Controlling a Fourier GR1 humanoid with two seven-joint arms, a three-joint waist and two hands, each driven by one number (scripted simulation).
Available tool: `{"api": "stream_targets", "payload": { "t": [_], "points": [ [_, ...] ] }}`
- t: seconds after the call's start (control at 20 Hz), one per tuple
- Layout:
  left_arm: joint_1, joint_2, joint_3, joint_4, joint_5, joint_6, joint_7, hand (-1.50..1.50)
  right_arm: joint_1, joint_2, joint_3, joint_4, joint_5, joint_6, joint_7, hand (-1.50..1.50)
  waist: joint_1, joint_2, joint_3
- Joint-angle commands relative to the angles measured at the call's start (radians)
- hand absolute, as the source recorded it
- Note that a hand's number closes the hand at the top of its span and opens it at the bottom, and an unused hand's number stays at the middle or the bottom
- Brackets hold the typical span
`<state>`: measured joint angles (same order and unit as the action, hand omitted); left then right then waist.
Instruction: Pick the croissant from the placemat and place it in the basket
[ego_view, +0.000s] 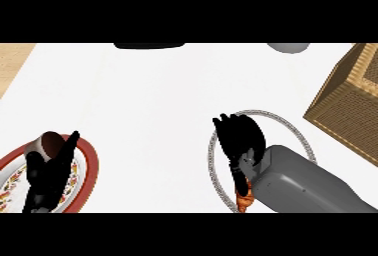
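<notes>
A single head view looks steeply down from above the white counter top (162, 95), close over it and facing away from the robot, so that the square brown wicker basket (347, 107) is cut by the right edge and the right grey forearm enters from the lower right.

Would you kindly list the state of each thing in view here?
Croissant: on the placemat, mostly hidden under the right arm.
Placemat: flat on the counter.
Basket: upright, right of the placemat.
Right robot hand: over the placemat, grip unclear.
Left robot hand: open, resting over the plate.
</notes>
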<state>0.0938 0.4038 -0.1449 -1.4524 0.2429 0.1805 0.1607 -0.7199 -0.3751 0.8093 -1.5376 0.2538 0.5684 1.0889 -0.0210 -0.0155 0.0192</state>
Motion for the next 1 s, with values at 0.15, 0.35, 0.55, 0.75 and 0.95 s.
{"api": "stream_targets", "payload": {
  "t": [0.15, 0.35, 0.55, 0.75, 0.95],
  "points": [
    [0.022, -0.058, -0.04, 0.05, 0.004, 0.001, 0.08, 0.0, 0.091, 0.007, 0.022, -0.041, 0.067, -0.01, 0.1, -1.5, 0.007, 0.013, -0.02],
    [0.062, -0.04, -0.024, 0.031, 0.032, -0.052, 0.051, 0.0, 0.077, 0.05, 0.027, 0.06, 0.1, 0.007, 0.1, -1.5, 0.029, 0.016, -0.021],
    [0.023, -0.04, -0.021, 0.043, 0.004, -0.028, 0.09, 0.0, 0.112, 0.028, 0.015, 0.052, 0.105, 0.044, 0.133, -1.5, 0.011, 0.013, -0.021],
    [0.052, -0.07, -0.036, 0.071, -0.018, -0.028, 0.041, 0.0, 0.137, 0.029, 0.009, 0.066, 0.125, 0.041, 0.113, -1.5, 0.012, 0.014, -0.021],
    [0.037, -0.054, -0.004, 0.055, -0.001, -0.049, 0.051, 0.0, 0.197, -0.004, 0.018, 0.039, 0.173, 0.011, 0.046, -1.5, 0.013, 0.014, -0.02]
  ]
}}
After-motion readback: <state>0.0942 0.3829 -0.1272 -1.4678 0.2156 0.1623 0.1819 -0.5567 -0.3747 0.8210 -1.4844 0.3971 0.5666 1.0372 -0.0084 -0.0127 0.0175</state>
